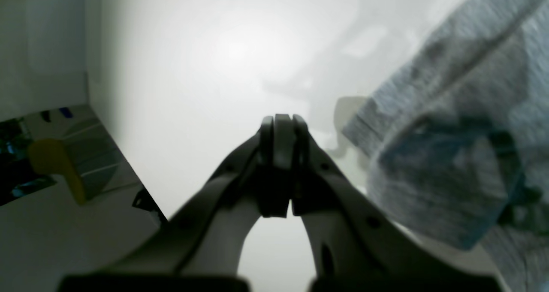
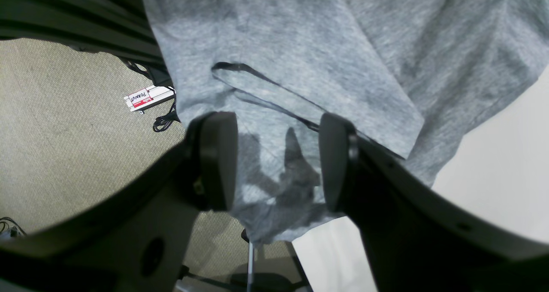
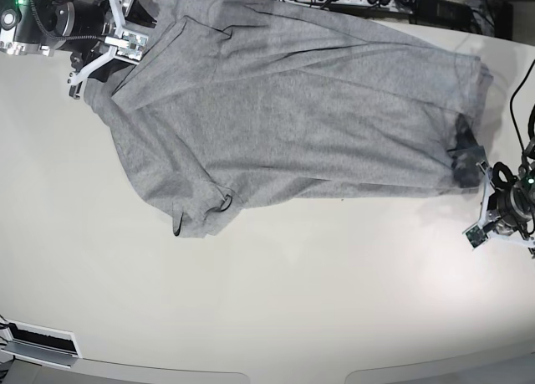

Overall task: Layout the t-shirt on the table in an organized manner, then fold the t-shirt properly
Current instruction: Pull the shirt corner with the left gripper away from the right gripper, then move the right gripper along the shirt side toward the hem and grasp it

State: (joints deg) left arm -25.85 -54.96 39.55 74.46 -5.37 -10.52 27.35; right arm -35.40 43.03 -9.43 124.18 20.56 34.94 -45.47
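T-shirt (image 3: 284,108) spread along far worktop (image 3: 267,300) edge, corner overhanging. Right hand (image 2: 276,161) spread above overhang; left hand (image 1: 283,172) pressed together, empty. Risk: sliding off edge.

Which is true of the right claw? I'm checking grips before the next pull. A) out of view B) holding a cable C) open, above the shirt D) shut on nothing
C: the right claw stands open above the t-shirt, with nothing between its pads.
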